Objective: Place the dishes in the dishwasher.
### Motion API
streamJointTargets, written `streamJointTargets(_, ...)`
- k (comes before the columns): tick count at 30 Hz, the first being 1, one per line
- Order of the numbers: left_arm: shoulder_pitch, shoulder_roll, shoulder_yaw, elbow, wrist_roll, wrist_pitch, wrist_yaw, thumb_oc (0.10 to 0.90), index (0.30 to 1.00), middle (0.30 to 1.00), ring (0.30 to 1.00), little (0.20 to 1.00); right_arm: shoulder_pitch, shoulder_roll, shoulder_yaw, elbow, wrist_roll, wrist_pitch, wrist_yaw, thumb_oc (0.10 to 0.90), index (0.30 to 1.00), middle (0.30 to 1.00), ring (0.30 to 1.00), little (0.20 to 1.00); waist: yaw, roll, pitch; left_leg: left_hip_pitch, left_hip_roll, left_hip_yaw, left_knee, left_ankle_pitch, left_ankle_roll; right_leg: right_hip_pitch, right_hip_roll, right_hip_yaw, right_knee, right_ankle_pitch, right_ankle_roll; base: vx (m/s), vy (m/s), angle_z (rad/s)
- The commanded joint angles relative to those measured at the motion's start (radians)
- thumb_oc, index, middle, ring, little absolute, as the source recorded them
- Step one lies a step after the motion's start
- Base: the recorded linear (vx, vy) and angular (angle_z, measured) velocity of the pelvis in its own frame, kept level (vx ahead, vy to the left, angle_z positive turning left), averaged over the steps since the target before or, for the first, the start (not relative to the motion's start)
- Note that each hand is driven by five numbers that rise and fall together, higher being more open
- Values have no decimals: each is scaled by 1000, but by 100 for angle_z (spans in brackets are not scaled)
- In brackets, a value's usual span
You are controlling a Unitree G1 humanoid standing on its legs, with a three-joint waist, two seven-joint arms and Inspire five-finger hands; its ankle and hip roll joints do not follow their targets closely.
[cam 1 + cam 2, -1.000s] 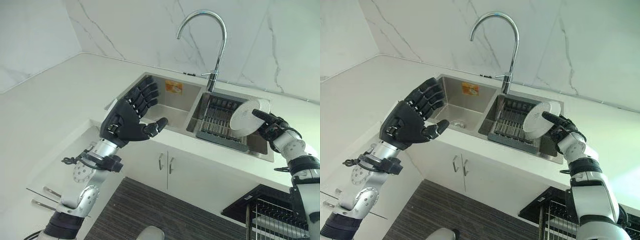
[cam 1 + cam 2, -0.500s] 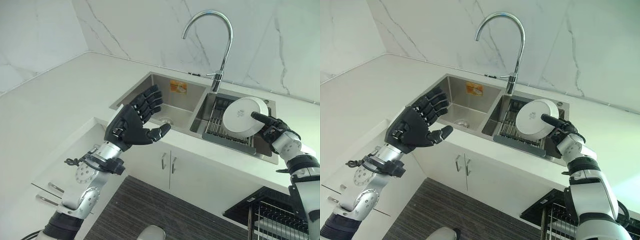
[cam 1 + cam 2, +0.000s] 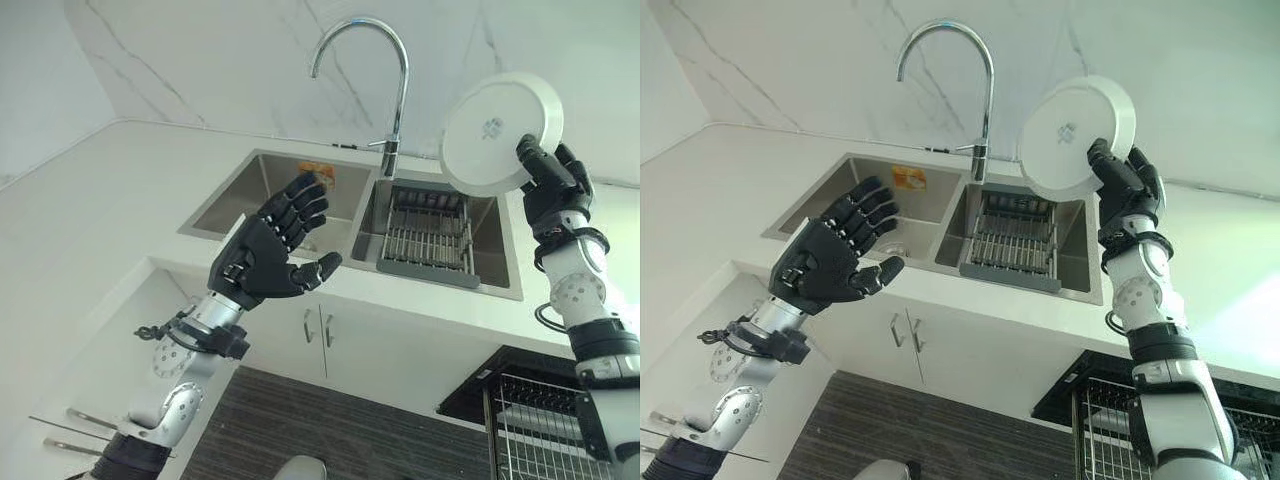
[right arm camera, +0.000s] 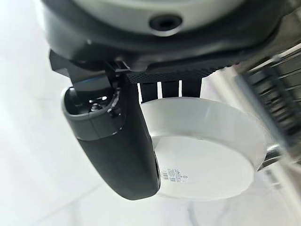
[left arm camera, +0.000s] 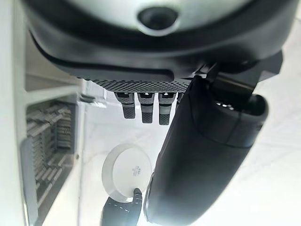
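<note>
step: carry to dishwasher | white plate (image 3: 502, 133) pinched at rim by right hand (image 3: 548, 176), held high above right sink basin (image 3: 440, 235) | left hand (image 3: 262, 252) spread, empty, over counter (image 3: 120, 190) edge | advice: faucet (image 3: 362, 70) to be cleared, plate lowered upright into dishwasher rack (image 3: 545, 430) at near right

A plain white plate (image 3: 500, 130) with a small grey mark at its middle. Black right hand (image 3: 548, 180) and black left hand (image 3: 268, 250). White tabletop (image 3: 120, 190); white wall (image 3: 220, 60) veined with grey. Steel-grey sink (image 3: 275, 195) bearing an orange sticker (image 3: 318, 172); shiny chrome tap (image 3: 385, 80); dark grey rack (image 3: 428, 235). White cupboard doors (image 3: 340, 345), dark striped floor (image 3: 330, 430).
</note>
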State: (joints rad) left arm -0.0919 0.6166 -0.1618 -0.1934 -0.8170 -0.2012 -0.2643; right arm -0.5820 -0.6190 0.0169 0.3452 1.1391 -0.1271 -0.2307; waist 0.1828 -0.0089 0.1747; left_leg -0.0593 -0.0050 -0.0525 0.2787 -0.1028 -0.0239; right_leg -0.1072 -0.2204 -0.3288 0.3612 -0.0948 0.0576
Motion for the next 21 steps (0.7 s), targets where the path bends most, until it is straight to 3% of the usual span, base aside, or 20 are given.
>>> streamJointTargets(1, -33, 44, 75, -94, 9, -122, -26, 800, 900, 900, 900, 900, -127, -8, -70, -117, -23, -217, -34, 400, 300, 300, 300, 300, 7, -44, -18, 20, -38, 14, 21, -152, 18, 2, -43, 22, -61, 35, 153, -172, -34, -56)
streamJointTargets(4, -58, 50, 96, -96, 4, -147, -1, 800, 900, 900, 900, 900, -105, 46, -68, -198, -44, -261, -16, 400, 300, 300, 300, 300, 3, -28, -3, 1, -17, 53, 21, -139, 51, 108, 20, -30, -61, -15, 98, -247, -27, -84)
streamJointTargets(6, -74, 46, 95, -93, 28, -154, -11, 800, 900, 900, 900, 900, -109, 54, -69, -204, -67, -261, 3, 400, 300, 300, 300, 300, 7, -26, -6, -8, -5, 75, 21, -134, 59, 159, 15, -34, -61, 6, 93, -183, -109, -64)
streamJointTargets(8, -96, 50, 94, -88, 23, -149, -37, 800, 900, 900, 900, 900, -112, 72, -74, -204, -68, -264, 25, 400, 300, 300, 300, 300, 21, -27, -9, -28, 2, 89, 21, -118, 54, 179, -23, -49, -61, 45, 98, -210, -245, -64)
streamJointTargets(10, -120, 70, 103, -87, -3, -127, -67, 800, 900, 900, 900, 900, -102, 103, -78, -221, -83, -263, 40, 400, 300, 300, 300, 300, 48, -29, -15, -39, 11, 96, 21, -114, 37, 199, -102, -91, -61, 90, 123, -196, -323, -56)
streamJointTargets(13, -154, 86, 84, -97, -37, -92, -101, 800, 900, 900, 900, 900, -97, 136, -63, -281, -152, -233, 0, 400, 300, 300, 300, 300, 61, -14, -21, -32, 39, 69, 21, -121, 4, 173, -176, -107, -61, 79, 150, -148, -354, -89)
streamJointTargets(16, -194, 54, 28, -109, -7, -65, -97, 800, 900, 900, 900, 900, -54, 165, -41, -384, -201, -204, -44, 400, 300, 300, 300, 300, 13, -18, -16, -30, 75, 28, 21, -127, -17, 77, -196, -37, -61, 89, 156, -176, -494, -47)
streamJointTargets(19, -197, -4, 2, -113, 51, -42, -82, 800, 900, 900, 900, 900, -7, 178, -50, -452, -207, -172, -26, 400, 300, 300, 300, 300, -25, -25, -12, -35, 135, 37, 21, -117, -38, 81, -148, -11, -61, 20, 153, -154, -463, -19)
streamJointTargets(21, -166, -45, -8, -119, 83, -51, -57, 800, 900, 900, 900, 900, 23, 167, -49, -499, -206, -140, -11, 400, 300, 300, 300, 300, -57, -27, -12, -48, 211, 73, 21, -75, -75, 60, -113, 1, -61, -17, 134, -187, -424, -8)
